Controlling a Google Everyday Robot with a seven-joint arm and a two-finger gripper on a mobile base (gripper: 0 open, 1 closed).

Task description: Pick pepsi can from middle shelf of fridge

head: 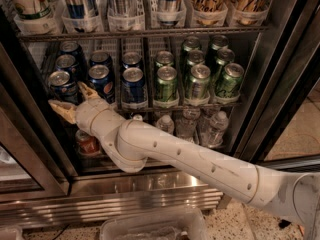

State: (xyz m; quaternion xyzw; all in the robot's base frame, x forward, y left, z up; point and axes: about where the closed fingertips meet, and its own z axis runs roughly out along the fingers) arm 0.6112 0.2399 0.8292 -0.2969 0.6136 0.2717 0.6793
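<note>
At nine o'clock the gripper (74,100) spreads matt tan fingers (60,110) from a smooth, pale plastic arm (200,165). The pepsi can (61,82) beside it is glossy blue aluminium, silver-topped. The fridge (125,200) has a ribbed, shiny steel base.

- Fridge (282,69): door open, three wire racks in view; ribbed steel base panel at 6 o'clock.
- Middle shelf (200,103): blue cans toward 9 o'clock, green cans (197,81) toward 3 o'clock.
- Pepsi can (60,82): front of the leftmost lane, upright.
- End effector (67,96): at 9 o'clock, fingers spread, one on each side of the pepsi can's lower body; contact cannot be told.
- Arm (190,159): white, reaching in from 4 o'clock.
- Lower shelf: red can (87,143) and clear bottles (212,128).
</note>
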